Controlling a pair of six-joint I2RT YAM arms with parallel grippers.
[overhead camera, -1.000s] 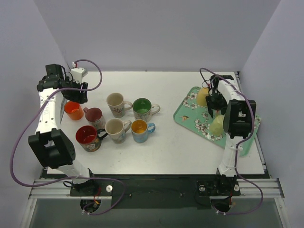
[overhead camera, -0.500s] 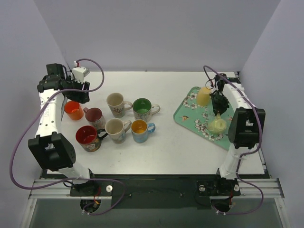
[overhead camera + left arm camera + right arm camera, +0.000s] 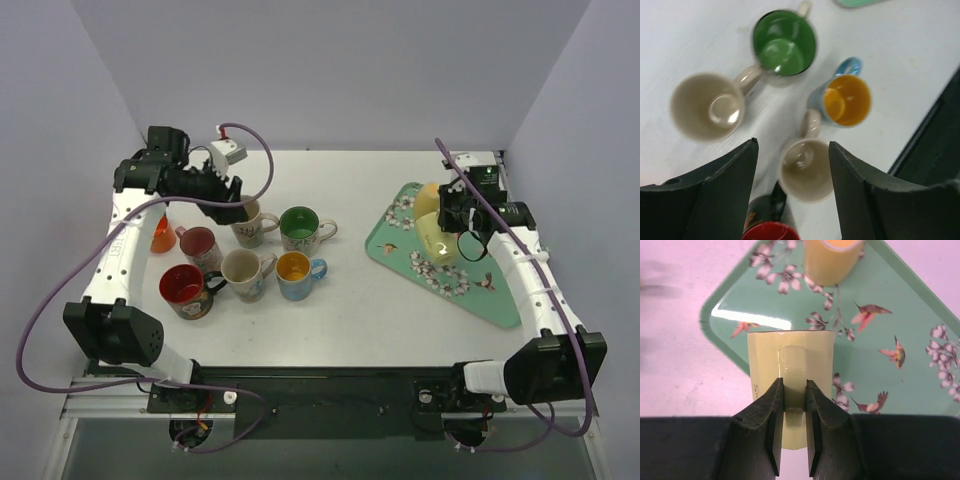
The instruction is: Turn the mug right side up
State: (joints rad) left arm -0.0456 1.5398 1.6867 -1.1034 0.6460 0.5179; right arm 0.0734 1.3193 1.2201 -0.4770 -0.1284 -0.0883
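On the white table, we see the risk lying over the green floral tray. There the pale yellow ceramic mug hangs on its side near the tray's left rim. Our right gripper is pinched tight on nothing but the mug's thin handle. We judge the body could swing or slip as the wrist rolls, striking the second yellow mug just beyond. Our left gripper gapes empty above the upright mugs.
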